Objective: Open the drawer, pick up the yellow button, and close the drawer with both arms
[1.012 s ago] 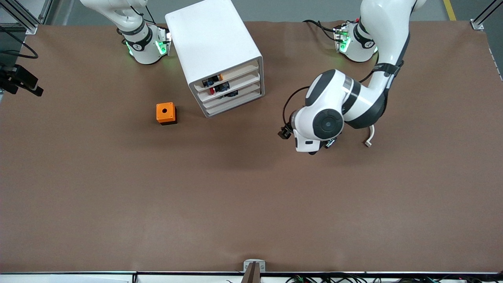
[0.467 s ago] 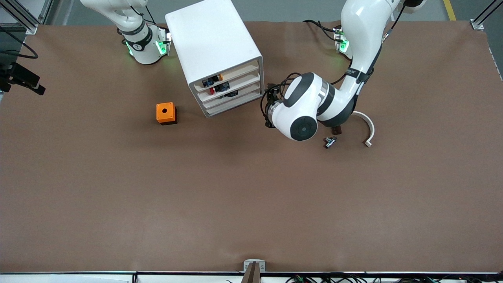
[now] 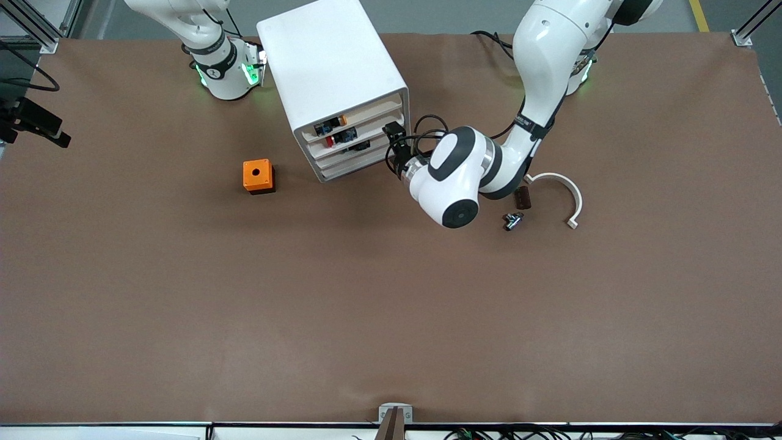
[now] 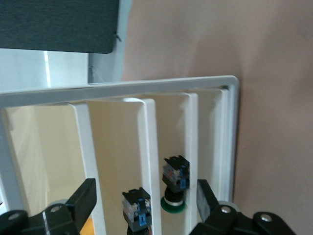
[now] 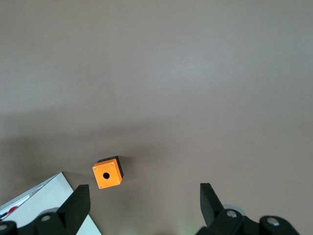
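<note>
The white cabinet (image 3: pixel 333 67) stands near the robots' bases, its four drawers facing the left arm's end. The uppermost drawer (image 3: pixel 369 113) sits flush with the others. In it lies the button (image 3: pixel 334 124), its orange cap showing. My left gripper (image 3: pixel 391 148) is open right in front of the drawer fronts (image 4: pixel 146 147), holding nothing. Between its fingers (image 4: pixel 84 199) two black-and-blue switches (image 4: pixel 137 208) show, one with a green cap (image 4: pixel 173 205). My right gripper (image 5: pixel 144 205) is open high over the table and shows at the left edge of the front view.
An orange cube with a hole (image 3: pixel 259 176) stands beside the cabinet, toward the right arm's end, and shows under the right wrist (image 5: pixel 107 175). A white curved piece (image 3: pixel 565 190), a small brown block (image 3: pixel 523 197) and a small metal part (image 3: pixel 513 220) lie by the left arm.
The left arm has swung from over the small parts toward the cabinet, bringing its gripper up to the drawer fronts. The brown block and metal part are now uncovered.
</note>
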Tool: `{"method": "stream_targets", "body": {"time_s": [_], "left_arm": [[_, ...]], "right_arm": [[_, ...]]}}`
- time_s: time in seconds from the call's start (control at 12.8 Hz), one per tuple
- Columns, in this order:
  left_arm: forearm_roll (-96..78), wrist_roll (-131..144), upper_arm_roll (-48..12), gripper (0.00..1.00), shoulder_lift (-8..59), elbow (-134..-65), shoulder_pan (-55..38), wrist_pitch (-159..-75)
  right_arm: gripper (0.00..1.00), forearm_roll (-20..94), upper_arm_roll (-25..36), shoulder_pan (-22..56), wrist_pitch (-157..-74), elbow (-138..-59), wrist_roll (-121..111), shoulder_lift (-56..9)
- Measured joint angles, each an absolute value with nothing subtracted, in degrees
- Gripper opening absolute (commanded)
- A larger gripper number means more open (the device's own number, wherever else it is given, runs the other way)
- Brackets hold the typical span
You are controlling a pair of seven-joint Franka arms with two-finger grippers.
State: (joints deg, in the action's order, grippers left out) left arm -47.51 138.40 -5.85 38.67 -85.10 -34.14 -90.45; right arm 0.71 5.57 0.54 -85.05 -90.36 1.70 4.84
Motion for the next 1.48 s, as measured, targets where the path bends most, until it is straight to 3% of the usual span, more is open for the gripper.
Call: {"method": "stream_targets", "body": {"time_s": [0.16, 0.39, 0.86, 1.01, 1.48], "left_arm": [[-48.66, 139.62, -6.03, 0.78, 38.86, -85.09, -34.20, -87.91], [-52.05, 139.80, -6.86, 0.66, 39.34, -85.09, -34.39, -84.76], [-56.61, 139.80, -7.36, 0.28, 41.82, -85.11, -35.09, -83.99], [-56.67, 139.80, -7.39, 0.03, 41.87, -85.05, -36.09, -83.97], [-56.80, 140.39, -6.68, 0.00, 41.86, -84.12, -33.06, -83.95]], "right_arm": [[0.99, 0.71, 5.57, 0.52, -84.68, -90.36, 1.52, 4.84], [0.99, 0.71, 5.57, 0.50, -84.64, -90.37, 1.44, 4.84], [0.99, 0.71, 5.58, 0.47, -84.60, -90.39, 1.39, 4.84], [0.99, 0.71, 5.58, 0.47, -84.59, -90.39, 1.38, 4.84], [0.99, 0.71, 5.61, 0.44, -84.58, -90.43, 1.41, 4.84]]}}
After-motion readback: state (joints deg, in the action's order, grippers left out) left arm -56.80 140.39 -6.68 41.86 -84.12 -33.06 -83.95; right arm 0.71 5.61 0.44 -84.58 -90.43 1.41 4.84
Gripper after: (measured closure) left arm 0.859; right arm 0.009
